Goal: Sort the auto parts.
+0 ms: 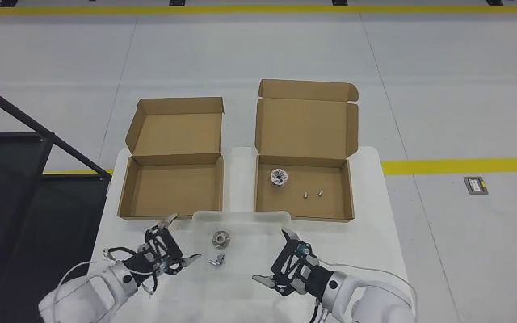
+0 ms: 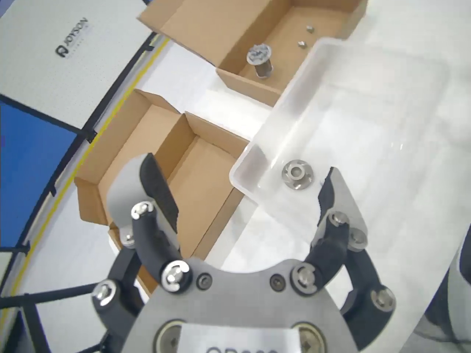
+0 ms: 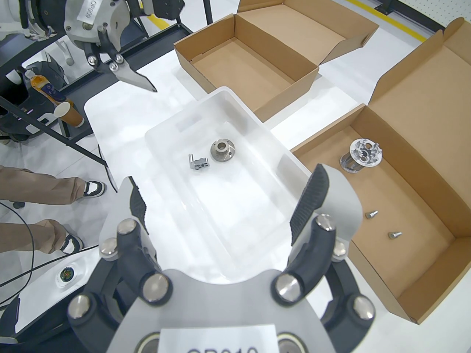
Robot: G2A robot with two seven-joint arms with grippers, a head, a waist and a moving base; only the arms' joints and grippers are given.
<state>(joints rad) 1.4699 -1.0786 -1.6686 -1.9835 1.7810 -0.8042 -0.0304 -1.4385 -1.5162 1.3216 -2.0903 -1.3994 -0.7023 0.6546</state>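
Observation:
A clear plastic tray [image 1: 242, 216] at the table's front holds a round metal flange [image 1: 220, 239] [image 2: 297, 174] [image 3: 222, 150] and a small grey bracket [image 1: 216, 260] [image 3: 198, 161]. My left gripper [image 1: 179, 240] [image 2: 239, 167] hangs open at the tray's left end, nothing between its fingers. My right gripper [image 1: 273, 257] [image 3: 226, 178] stands open over the tray's right end, also holding nothing. The right cardboard box [image 1: 346, 194] [image 3: 423, 259] contains a toothed cylindrical part [image 1: 278, 176] [image 3: 362, 154] [image 2: 261, 60] and two small screws [image 1: 313, 193] [image 3: 371, 214]. The left cardboard box [image 1: 171, 187] [image 3: 250, 60] [image 2: 191, 170] is bare inside.
Both boxes have their lids folded back toward the far table edge. A black metal rack [image 1: 32, 137] stands off the table's left side, with a paper cup [image 3: 68, 111] and a bottle [image 3: 42, 86] near it. Bare white tabletop [image 1: 380, 234] lies right of the tray.

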